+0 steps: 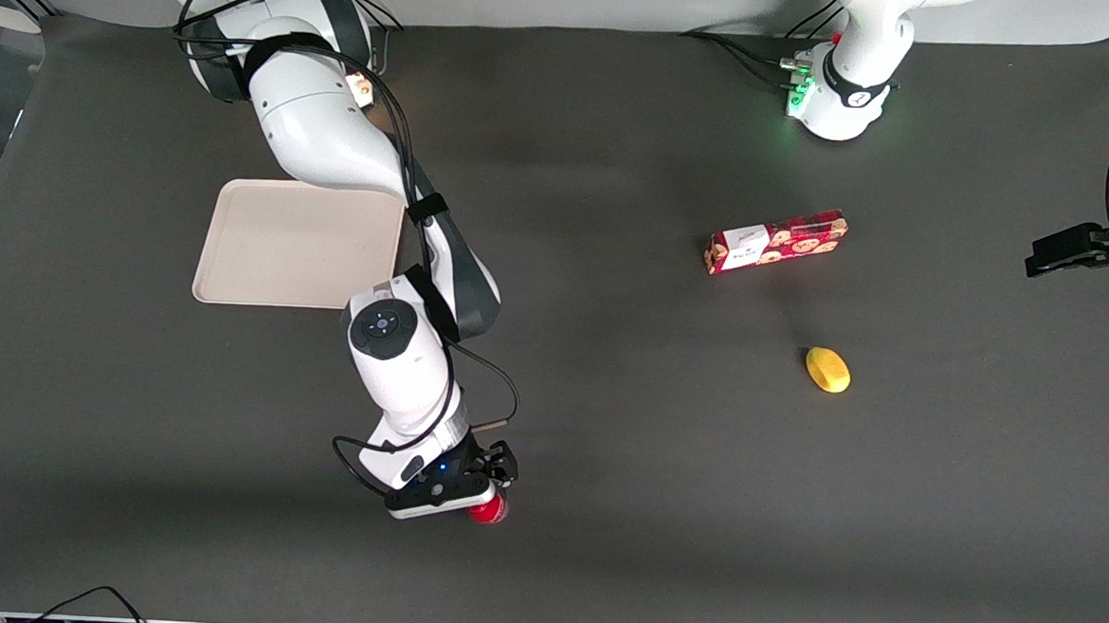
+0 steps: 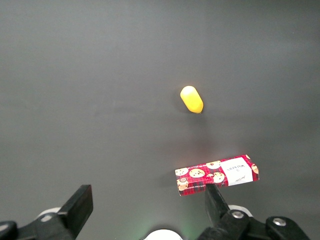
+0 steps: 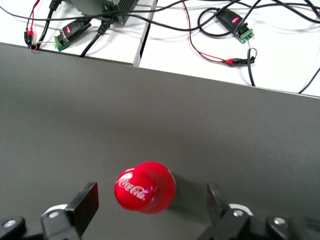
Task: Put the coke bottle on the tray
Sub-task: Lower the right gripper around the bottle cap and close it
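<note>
The coke bottle (image 1: pixel 489 508) stands upright on the dark mat near the table's front edge, a red disc from above. In the right wrist view the coke bottle (image 3: pixel 145 187) shows its red cap with white script. My gripper (image 1: pixel 493 489) hangs right over it, mostly covering it in the front view. In the right wrist view the gripper (image 3: pixel 152 205) is open, its two black fingers (image 3: pixel 85 202) standing wide apart on either side of the bottle without touching it. The beige tray (image 1: pixel 273 240) lies flat farther from the front camera, partly under my arm.
A red cookie box (image 1: pixel 775 241) and a yellow lemon-like object (image 1: pixel 828 369) lie toward the parked arm's end of the table. Both also show in the left wrist view, the box (image 2: pixel 216 174) and the yellow object (image 2: pixel 192 99). Cables (image 3: pixel 220 30) lie past the mat's edge.
</note>
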Robot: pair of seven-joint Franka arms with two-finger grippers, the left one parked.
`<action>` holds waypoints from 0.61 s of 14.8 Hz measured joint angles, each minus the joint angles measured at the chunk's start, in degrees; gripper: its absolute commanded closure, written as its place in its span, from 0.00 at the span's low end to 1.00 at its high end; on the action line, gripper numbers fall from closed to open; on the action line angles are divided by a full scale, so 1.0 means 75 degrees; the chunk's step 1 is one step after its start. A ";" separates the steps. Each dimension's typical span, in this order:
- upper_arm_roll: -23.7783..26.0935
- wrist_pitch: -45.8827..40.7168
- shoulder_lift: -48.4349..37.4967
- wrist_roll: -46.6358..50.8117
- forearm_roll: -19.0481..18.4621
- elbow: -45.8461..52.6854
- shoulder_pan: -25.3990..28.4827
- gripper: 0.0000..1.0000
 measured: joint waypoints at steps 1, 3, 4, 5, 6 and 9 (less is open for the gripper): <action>-0.0001 0.0000 -0.0001 0.0000 0.0001 0.0034 -0.0017 0.17; -0.0002 0.0000 -0.0036 0.0001 0.0003 0.0070 -0.0020 0.29; -0.0002 0.0000 -0.0045 0.0009 0.0007 0.0096 -0.0014 0.33; -0.0002 -0.0001 -0.0045 0.0012 0.0008 0.0115 0.0001 0.34; -0.0002 -0.0001 -0.0044 0.0013 0.0008 0.0121 0.0015 0.35; -0.0002 -0.0001 -0.0044 0.0018 0.0009 0.0121 0.0021 0.44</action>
